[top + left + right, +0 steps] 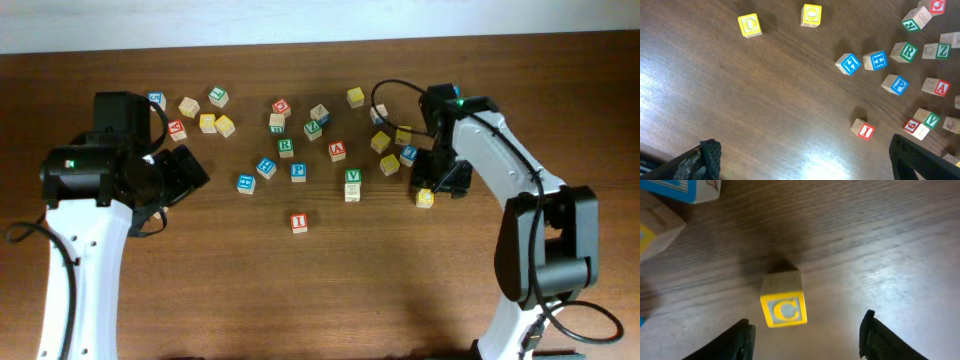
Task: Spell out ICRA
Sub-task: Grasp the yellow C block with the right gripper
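Note:
The red I cube (298,222) lies alone at the front of the middle; it also shows in the left wrist view (862,130). The green R cube (285,147) (905,51) and the red A cube (337,151) (936,87) sit in the scattered group behind it. The yellow C cube (425,198) (783,305) lies on the table at the right. My right gripper (438,185) (806,337) is open just above the C cube, fingers on either side, not touching. My left gripper (188,170) (807,162) is open and empty at the left.
The blue P cube (298,171) (895,84) and green V cube (352,176) (927,119) lie among several other letter cubes. Yellow cubes (389,164) and a blue one (408,154) crowd beside the right arm. Two yellow cubes (750,25) lie at the left.

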